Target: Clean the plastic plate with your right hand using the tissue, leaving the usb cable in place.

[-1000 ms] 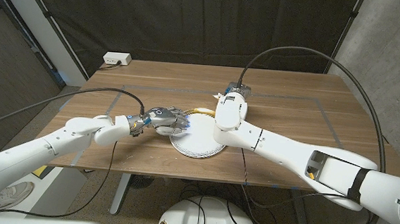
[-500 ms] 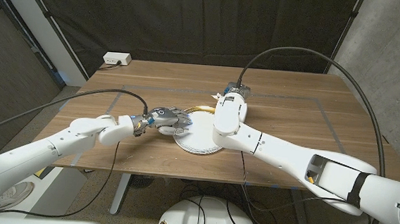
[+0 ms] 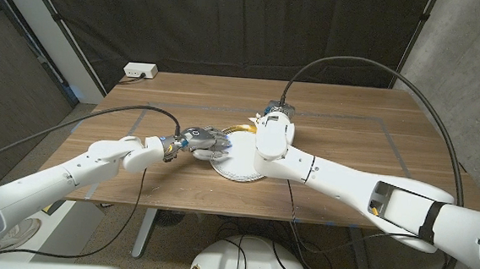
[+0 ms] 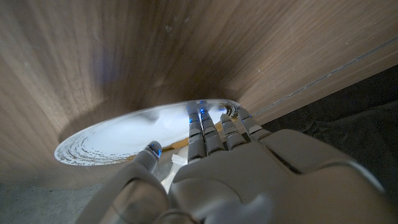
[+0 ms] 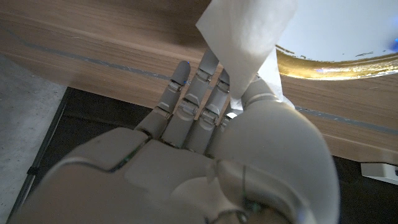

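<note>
Near the bench [image 3: 350, 134] middle, the plate [image 3: 236, 168] was steadied by the left robot hand [image 3: 206, 141]. A tissue [image 5: 245, 37] was pinched in the right robot hand [image 5: 205, 118] above it; wiping seemed underway, needing downward contact next.

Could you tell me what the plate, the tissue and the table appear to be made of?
Plate: probably plastic, smooth white, slightly glossy, with a gold rim. Tissue: thin soft paper, matte white, creased where the right hand grips it. Table: wood or wood veneer, brown with visible grain.
</note>
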You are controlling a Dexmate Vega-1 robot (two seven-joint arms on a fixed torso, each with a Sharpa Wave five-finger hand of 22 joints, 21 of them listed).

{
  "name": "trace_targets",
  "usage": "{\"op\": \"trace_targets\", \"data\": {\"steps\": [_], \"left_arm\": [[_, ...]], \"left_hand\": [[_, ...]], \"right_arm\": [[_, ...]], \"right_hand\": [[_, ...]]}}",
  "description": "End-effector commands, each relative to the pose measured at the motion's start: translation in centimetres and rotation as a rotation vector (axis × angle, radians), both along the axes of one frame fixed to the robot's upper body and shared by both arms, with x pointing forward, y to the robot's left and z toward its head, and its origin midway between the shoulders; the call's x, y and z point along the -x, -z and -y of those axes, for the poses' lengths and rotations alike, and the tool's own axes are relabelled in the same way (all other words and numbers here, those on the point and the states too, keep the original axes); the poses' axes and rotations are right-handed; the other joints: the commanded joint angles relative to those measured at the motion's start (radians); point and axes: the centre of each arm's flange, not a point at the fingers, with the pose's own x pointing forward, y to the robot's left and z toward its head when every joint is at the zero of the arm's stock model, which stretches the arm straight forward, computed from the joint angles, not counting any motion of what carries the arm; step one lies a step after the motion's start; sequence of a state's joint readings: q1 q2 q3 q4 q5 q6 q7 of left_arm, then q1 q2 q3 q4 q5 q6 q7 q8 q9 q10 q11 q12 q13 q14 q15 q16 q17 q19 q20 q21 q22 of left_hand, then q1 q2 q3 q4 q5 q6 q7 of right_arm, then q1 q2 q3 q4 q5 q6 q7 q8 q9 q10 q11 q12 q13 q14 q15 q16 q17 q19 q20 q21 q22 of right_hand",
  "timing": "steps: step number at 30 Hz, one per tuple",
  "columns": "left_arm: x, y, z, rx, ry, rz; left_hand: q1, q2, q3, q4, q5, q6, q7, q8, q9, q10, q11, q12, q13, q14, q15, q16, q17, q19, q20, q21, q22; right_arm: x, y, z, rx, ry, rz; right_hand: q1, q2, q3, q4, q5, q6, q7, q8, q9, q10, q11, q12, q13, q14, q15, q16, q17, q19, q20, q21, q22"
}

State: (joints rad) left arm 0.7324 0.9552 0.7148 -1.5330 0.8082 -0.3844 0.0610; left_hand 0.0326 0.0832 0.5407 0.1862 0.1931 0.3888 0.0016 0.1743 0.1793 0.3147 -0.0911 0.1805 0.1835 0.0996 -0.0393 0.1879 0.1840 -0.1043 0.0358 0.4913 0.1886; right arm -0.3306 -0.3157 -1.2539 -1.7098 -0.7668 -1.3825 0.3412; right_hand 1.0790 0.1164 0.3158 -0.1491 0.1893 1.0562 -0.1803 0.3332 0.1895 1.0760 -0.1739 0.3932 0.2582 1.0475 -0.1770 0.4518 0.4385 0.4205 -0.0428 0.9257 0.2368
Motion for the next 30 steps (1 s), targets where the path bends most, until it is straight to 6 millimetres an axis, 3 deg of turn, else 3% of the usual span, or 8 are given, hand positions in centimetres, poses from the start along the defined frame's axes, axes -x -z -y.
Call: {"op": "trace_targets", "data": {"steps": [1,10,14,20,22,30], "left_arm": [[-0.1,0.0,0.4,-0.002,0.002,-0.01],[-0.3,-0.1,0.4,0.0,0.006,-0.018],[-0.3,-0.1,0.4,0.001,0.006,-0.019],[-0.4,-0.2,0.4,0.003,0.007,-0.024],[-0.5,-0.2,0.5,0.003,0.007,-0.024],[-0.6,-0.1,0.7,0.005,0.009,-0.03]], "left_hand": [[-0.006,0.047,-0.002,0.0,0.009,0.006,0.003,0.008,0.004,0.001,-0.001,0.008,0.003,0.001,-0.055,0.0,0.004,-0.004,-0.002,-0.001,0.004],[-0.01,0.046,-0.004,-0.001,0.009,0.006,0.003,0.009,0.004,0.001,0.0,0.01,0.003,0.0,-0.057,0.0,0.004,-0.004,-0.005,-0.001,0.004],[-0.012,0.045,-0.006,-0.001,0.009,0.005,0.003,0.01,0.004,0.001,-0.002,0.01,0.003,0.001,-0.058,0.0,0.004,-0.004,-0.006,-0.002,0.004],[-0.014,0.044,-0.008,-0.002,0.009,0.002,0.0,0.01,0.003,-0.002,-0.003,0.01,0.003,0.0,-0.061,0.0,0.004,-0.004,-0.009,-0.002,0.004],[-0.015,0.043,-0.008,-0.003,0.009,0.002,0.0,0.011,0.003,-0.003,-0.003,0.01,0.003,0.0,-0.061,0.0,0.003,-0.005,-0.009,-0.002,0.004],[-0.018,0.042,-0.011,-0.004,0.01,-0.006,-0.002,0.01,0.003,-0.008,-0.002,0.009,0.003,0.0,-0.062,0.001,0.003,-0.005,-0.011,-0.004,0.004]], "right_arm": [[-1.2,1.1,-1.1,0.021,-0.056,-0.067],[-2.1,2.2,-0.7,0.068,0.002,-0.089],[-2.5,3.1,-0.1,0.08,0.029,-0.098],[-2.8,4.1,0.3,0.091,0.07,-0.102],[-2.9,4.3,0.4,0.091,0.075,-0.113],[-2.6,4.7,0.5,0.087,0.068,-0.142]], "right_hand": [[0.011,-0.002,-0.005,-0.004,0.003,0.019,0.001,0.003,0.004,0.014,0.0,-0.002,0.002,0.009,-0.062,-0.001,0.006,-0.005,-0.122,0.012,0.0],[0.018,-0.007,-0.008,-0.007,0.003,0.035,0.004,0.002,0.002,0.028,-0.003,0.0,0.005,0.013,-0.063,0.001,0.017,-0.009,-0.124,0.026,-0.003],[0.031,-0.025,-0.016,-0.014,0.005,0.057,0.015,0.002,0.0,0.05,-0.006,0.007,0.011,0.03,-0.063,0.017,0.037,-0.012,-0.127,0.041,-0.005],[0.06,-0.05,-0.028,-0.02,0.008,0.099,0.029,-0.003,-0.005,0.094,0.009,0.024,0.028,0.052,-0.063,0.049,0.082,-0.019,-0.129,0.071,-0.006],[0.069,-0.054,-0.03,-0.019,0.009,0.111,0.032,-0.005,-0.006,0.11,0.002,0.03,0.034,0.054,-0.063,0.057,0.095,-0.022,-0.13,0.081,-0.005],[0.082,-0.066,-0.035,-0.017,0.01,0.13,0.036,-0.012,-0.009,0.128,0.017,0.036,0.047,0.058,-0.062,0.072,0.122,-0.025,-0.131,0.103,-0.005]]}}
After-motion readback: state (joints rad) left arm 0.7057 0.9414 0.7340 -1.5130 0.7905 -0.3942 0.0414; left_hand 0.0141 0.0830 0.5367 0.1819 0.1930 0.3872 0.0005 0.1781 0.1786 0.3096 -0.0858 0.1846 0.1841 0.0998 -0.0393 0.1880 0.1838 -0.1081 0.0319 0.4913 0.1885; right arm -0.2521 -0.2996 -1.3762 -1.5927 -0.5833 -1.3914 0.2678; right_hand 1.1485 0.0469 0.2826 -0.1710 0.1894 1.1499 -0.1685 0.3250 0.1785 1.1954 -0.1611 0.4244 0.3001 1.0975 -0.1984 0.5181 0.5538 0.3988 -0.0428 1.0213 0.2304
